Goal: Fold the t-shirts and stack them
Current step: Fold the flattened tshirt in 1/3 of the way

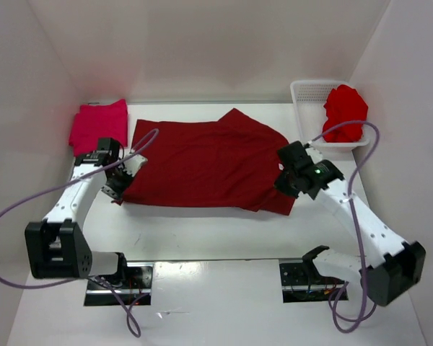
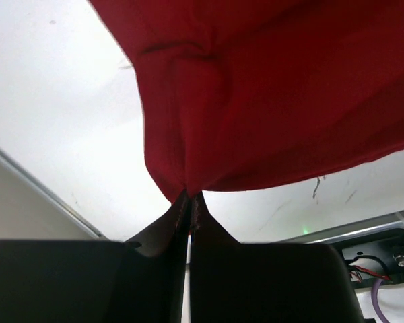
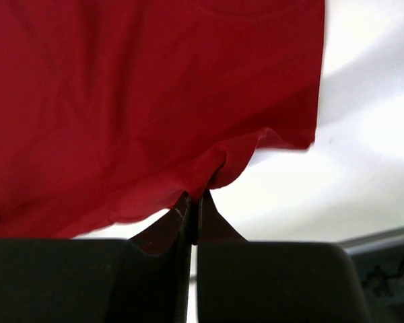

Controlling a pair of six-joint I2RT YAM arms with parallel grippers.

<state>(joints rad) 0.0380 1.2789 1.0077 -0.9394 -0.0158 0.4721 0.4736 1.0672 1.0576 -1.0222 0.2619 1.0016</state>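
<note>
We find the dark maroon cloth t-shirt (image 1: 209,162) spread flat across the middle of the white table (image 1: 216,231) in the overhead view, with one sleeve angled toward the upper centre of the frame. The left gripper (image 1: 121,182) sits at the shirt's lower-left corner. The right gripper (image 1: 287,179) sits on its right edge, just above the lower-right corner.

In the left wrist view the black fingers (image 2: 155,239) are pressed together, with a corner of maroon cloth pinched between their tips; the fabric fans out toward the upper right. In the right wrist view the fingers (image 3: 219,225) are likewise pressed together on a fold of the shirt's edge, and cloth fills the upper left.

The pinkish-crimson folded t-shirt (image 1: 97,124) lies at the upper left of the overhead frame, just beside the maroon shirt; we cannot tell whether they touch. The bright red t-shirt (image 1: 344,112) is bunched in the white plastic mesh basket (image 1: 307,94) at upper right.

From overhead, the left gripper's fingertips are visible below its own wrist housing. The red shirt covers the basket's right half.
</note>
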